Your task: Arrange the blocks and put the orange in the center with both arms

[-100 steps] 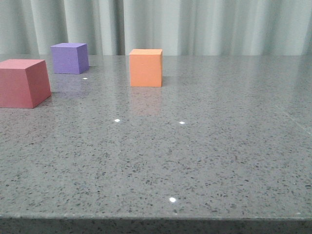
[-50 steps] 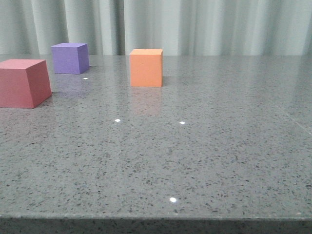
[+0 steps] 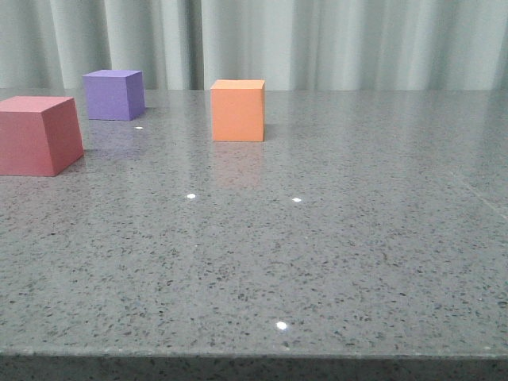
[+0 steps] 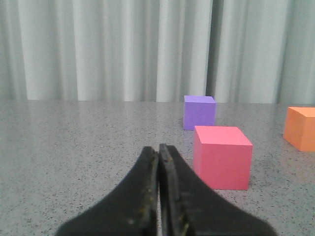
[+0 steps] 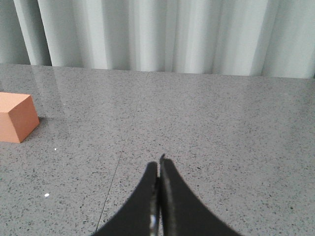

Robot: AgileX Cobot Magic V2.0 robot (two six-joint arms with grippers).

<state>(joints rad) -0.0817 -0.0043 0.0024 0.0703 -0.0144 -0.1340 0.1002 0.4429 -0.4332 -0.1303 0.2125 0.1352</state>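
Orange cube (image 3: 237,110): upright on table (image 3: 333,262), rightmost; purple cube (image 3: 114,94) and red cube (image 3: 37,134) well apart to its left. Left gripper (image 4: 158,150) and right gripper (image 5: 159,164): fingers pressed together, empty. We should spread them before approaching squarely.

No visible change

The front view shows nothing shifted between the earlier moments and this one; no movement can be made out.
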